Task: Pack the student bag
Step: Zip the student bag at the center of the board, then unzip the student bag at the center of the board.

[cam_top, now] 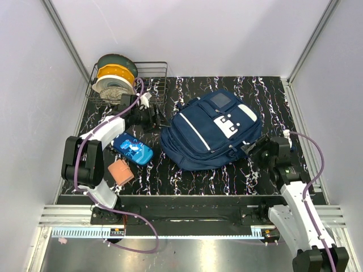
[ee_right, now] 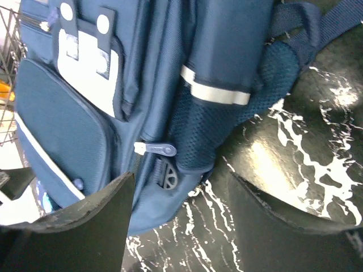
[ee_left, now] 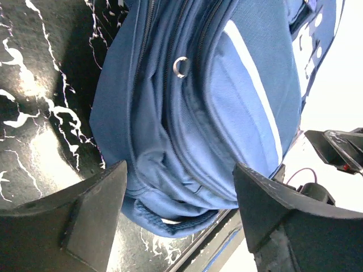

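The student bag [cam_top: 210, 130] is a large navy backpack that lies flat mid-table, with a white stripe and white front patches. My left gripper [cam_top: 154, 117] is at the bag's left end. In the left wrist view it is open [ee_left: 178, 195], and the bag's rumpled fabric [ee_left: 187, 130] lies ahead of the wide-apart fingers [ee_left: 85, 218], untouched. My right gripper [cam_top: 257, 148] stands at the bag's near right corner. It is also open [ee_right: 178, 212], over bare table just off the mesh side pocket [ee_right: 198, 136] and a zip pull [ee_right: 156, 148].
A bright blue pouch [cam_top: 132, 148] and a salmon-brown block [cam_top: 120, 171] lie left of the bag near the left arm. A wire basket [cam_top: 153, 76] holding plates and bowls stands at the back left. Grey walls close in the black marbled table [cam_top: 187, 175].
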Available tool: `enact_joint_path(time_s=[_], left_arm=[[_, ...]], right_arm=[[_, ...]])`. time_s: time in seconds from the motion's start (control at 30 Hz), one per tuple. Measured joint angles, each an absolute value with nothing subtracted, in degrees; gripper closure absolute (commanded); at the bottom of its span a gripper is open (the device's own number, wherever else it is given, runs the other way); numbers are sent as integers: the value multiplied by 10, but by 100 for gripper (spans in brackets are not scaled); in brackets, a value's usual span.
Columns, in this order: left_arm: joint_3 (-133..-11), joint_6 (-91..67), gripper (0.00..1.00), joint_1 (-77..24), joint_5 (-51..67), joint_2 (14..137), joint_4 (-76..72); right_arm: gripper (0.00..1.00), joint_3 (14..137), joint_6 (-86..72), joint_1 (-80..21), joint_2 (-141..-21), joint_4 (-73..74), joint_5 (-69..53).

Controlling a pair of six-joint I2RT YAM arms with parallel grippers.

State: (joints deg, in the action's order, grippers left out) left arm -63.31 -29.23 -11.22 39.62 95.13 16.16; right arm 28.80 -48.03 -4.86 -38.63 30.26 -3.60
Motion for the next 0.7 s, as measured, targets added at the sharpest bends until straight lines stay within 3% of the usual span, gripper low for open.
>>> enact_joint_path(time_s=[0.1,0.23,0.3,0.37,0.53,0.7], left_arm=[[-642,-284,2,-112,374,948,169],[-645,-276,1,-113,336,903,185],[-645,-274,1,-116,325,864,187],[-645,-274,1,-125,310,828,188],[-639,-274,1,-198,293,755,181],[-602,-279,1,-227,299,762,158]], right_arm=[[22,316,-483,-48,-428,280,-36],[22,349,-482,-47,-527,249,-37],[36,370,-477,-46,-577,243,-42],[42,388,-464,-44,-609,228,-50],[44,404,-392,-43,-620,168,-111],[46,406,-311,-43,-623,164,-178]])
